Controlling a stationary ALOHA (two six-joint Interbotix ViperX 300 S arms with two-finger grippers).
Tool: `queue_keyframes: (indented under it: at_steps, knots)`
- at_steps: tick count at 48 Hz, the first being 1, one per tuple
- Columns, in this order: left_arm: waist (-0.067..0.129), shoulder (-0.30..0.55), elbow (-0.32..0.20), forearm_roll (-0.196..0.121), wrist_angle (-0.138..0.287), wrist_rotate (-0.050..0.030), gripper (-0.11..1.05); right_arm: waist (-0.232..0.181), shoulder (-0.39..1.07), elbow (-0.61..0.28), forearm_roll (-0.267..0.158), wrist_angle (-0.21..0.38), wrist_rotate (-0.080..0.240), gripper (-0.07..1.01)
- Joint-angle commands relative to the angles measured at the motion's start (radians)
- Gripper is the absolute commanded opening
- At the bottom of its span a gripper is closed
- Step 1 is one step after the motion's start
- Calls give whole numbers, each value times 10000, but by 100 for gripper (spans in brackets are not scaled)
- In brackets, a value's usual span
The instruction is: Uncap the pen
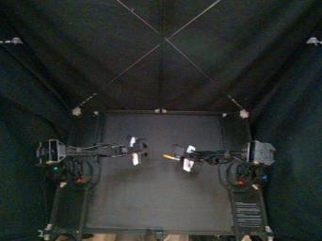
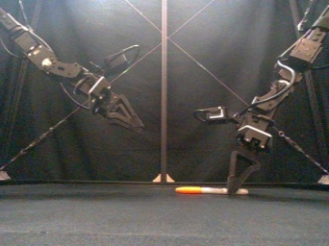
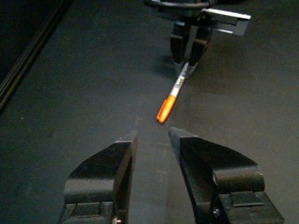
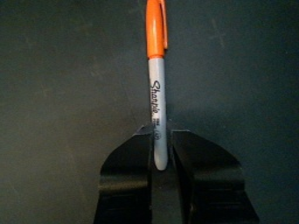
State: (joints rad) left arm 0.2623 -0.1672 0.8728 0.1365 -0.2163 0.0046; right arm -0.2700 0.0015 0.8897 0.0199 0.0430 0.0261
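My pen [image 2: 203, 190] is a marker with a pale grey barrel [image 4: 156, 96] that carries black script lettering along its length, and a bright orange cap [image 4: 156, 22] with a clip down one side. The cap is still seated on the barrel.

It lies flat on the black table [image 1: 138, 202], near the middle and a little toward my right side. Its long axis runs roughly left to right across the table. The orange cap points toward my left arm and the tail of the barrel points toward my right.

My right gripper [image 4: 158, 131] reaches steeply down to the tabletop, its two jaws pinching the tail end of the barrel between them. The rest of the barrel and the whole cap stick out free beyond the jaw tips.

My left gripper [image 3: 152, 134] hangs in the air above the table on the left, tilted down toward the pen. Its jaws are spread a little, with a narrow gap between the tips and nothing in it. From my left wrist the pen lies almost straight ahead with the cap nearest, well apart from my fingertips.

Dark tabletop shows between the cap and my left gripper. The pen sits well apart from the table's front edge, its back edge and both side rails
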Motion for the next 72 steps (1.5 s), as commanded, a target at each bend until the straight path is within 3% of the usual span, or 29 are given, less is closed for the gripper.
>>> queue_keyframes:
  at_steps: [1,8,14,22,36,45,59,72]
  knots:
    - [-383,-153,-368,31,629,15,75,307,-690,-583,-368,123,-15,44]
    - [-813,-230,-736,15,1979,15,75,583,-966,-1365,-890,752,15,44]
    - [-1028,-230,-1012,0,2592,0,75,736,-966,-2040,-1227,1519,-15,44]
    - [-997,-230,-1028,-46,2608,-31,75,905,-844,-2439,-1565,1933,0,44]
    - [-982,-92,-1043,-430,2424,-15,75,1258,-782,-2669,-1595,1871,-31,44]
    - [-982,61,-1043,-583,2148,-15,75,1273,-782,-2761,-1595,1764,-61,44]
    - [-982,337,-1150,-798,2132,-15,75,1335,-782,-2915,-1810,1595,-15,44]
    - [-966,399,-1166,-890,2148,-15,62,1319,-782,-2915,-1841,1519,-15,44]
